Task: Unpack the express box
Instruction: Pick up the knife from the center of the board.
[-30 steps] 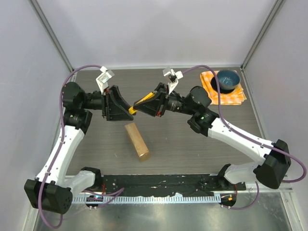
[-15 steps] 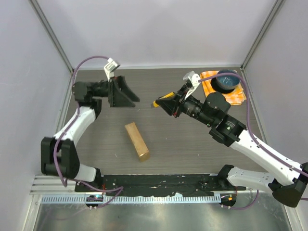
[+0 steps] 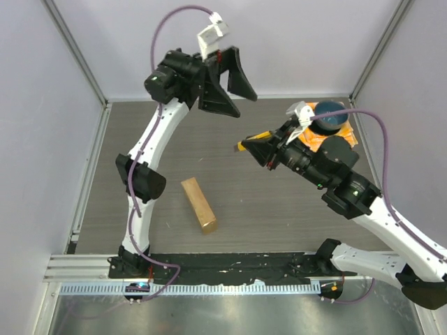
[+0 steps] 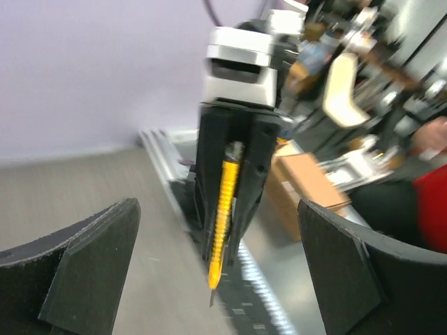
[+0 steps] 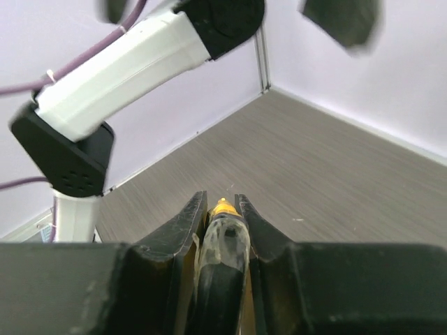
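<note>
Overhead, wrist close-ups; shared right hand (image 3: 250, 145)

Express box (image 3: 199, 204) is plain brown cardboard, and the worktop (image 3: 279, 223) is dark grey-brown with a fine wood-grain streak. The cloth (image 3: 348, 131) is orange-and-white checked, the bowl (image 3: 330, 116) deep blue, and the cutter (image 3: 253, 138) bright yellow. Arms (image 3: 157, 136) are white with black joints, fingers (image 3: 237, 78) all black, cables (image 3: 185, 8) purple, walls (image 3: 293, 42) pale lilac-grey.

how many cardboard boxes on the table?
1. The box lies on the table, front of centre, at a slant. The right arm covers part of the table, so another could be hidden.
</note>
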Motion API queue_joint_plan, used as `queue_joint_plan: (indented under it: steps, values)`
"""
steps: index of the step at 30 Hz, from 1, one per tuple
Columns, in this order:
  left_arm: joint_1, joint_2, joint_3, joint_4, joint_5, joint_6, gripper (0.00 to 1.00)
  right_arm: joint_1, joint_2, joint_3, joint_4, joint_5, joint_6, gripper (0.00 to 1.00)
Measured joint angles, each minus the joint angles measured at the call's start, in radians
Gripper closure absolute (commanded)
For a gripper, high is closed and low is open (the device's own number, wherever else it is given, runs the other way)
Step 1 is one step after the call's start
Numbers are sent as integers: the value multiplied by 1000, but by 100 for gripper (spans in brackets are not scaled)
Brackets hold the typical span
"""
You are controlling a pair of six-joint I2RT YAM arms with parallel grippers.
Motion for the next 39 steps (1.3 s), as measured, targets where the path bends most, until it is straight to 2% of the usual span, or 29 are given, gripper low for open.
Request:
queue_joint_plan:
  steps: [2, 3, 5, 9, 11, 12, 15, 18, 22, 26, 29, 31, 36, 39]
  values:
    - [-9, 59, 254, 6, -5, 40, 0, 0, -14, 36, -20, 7, -10, 99]
    - [1, 65, 323, -14, -10, 93, 0, 0, -22, 56, -27, 8, -14, 99]
    - [37, 56, 365, -137, -16, 262, 0, 0, -36, 90, -34, 8, -22, 99]
    - [146, 107, 414, -614, -111, 628, 0, 0, -55, 108, -35, 7, -32, 99]
    - [180, 146, 413, -925, -243, 904, 0, 0, -55, 108, -45, 6, -36, 99]
    - [196, 147, 397, -1003, -290, 969, 0, 0, -56, 110, -49, 6, -37, 99]
    - [209, 60, 163, -1350, -542, 1406, 0, 0, -53, 116, -79, 7, -43, 99]
    - [190, -25, -19, -1648, -682, 1793, 0, 0, -60, 116, -101, 12, -54, 99]
    - [200, -134, -191, -1971, -654, 2210, 0, 0, -83, 115, -108, 23, -65, 99]
    - [279, -250, -306, -2329, -617, 2675, 0, 0, -101, 114, -108, 26, -74, 99]
    - [323, -309, -358, -2464, -613, 2980, 0, 0, -107, 108, -108, 26, -77, 99]
    - [323, -352, -422, -2492, -617, 3131, 0, 0, -107, 99, -108, 26, -77, 99]
    - [275, -507, -727, -2557, -696, 3514, 0, 0, -104, 66, -109, 25, -77, 99]
    - [237, -561, -859, -2581, -748, 3664, 0, 0, -105, 57, -116, 25, -77, 99]
